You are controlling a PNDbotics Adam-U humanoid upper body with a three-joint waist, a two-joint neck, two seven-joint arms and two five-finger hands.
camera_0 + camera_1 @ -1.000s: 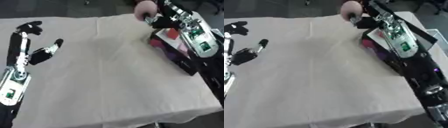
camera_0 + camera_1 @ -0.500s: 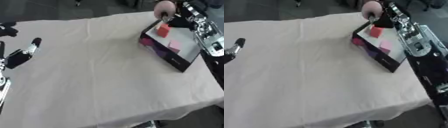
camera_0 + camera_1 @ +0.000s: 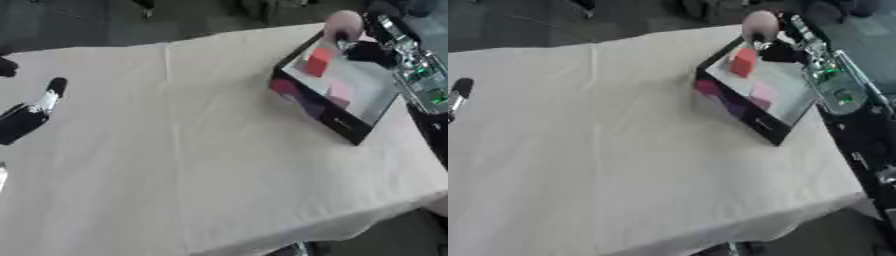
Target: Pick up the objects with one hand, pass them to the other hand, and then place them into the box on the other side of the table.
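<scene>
Right hand [image 3: 366,50] at the far corner of the box [image 3: 343,125], fingers curled round a pink rounded object [image 3: 342,23], held just above the rim. Looks light, smooth, prob. rolls; hold round its middle. Inside box: red block [image 3: 318,61], pink block [image 3: 339,92]. Left hand [image 3: 35,107] idle, fingers half bent, well apart from box, across the bench [image 3: 175,150].

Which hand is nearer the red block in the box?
Right. The right hand is just beside the red block, over the box; the left hand sits across the table.

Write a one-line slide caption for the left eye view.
Right hand over the box, pink round object in its fingers; left hand idle.
</scene>
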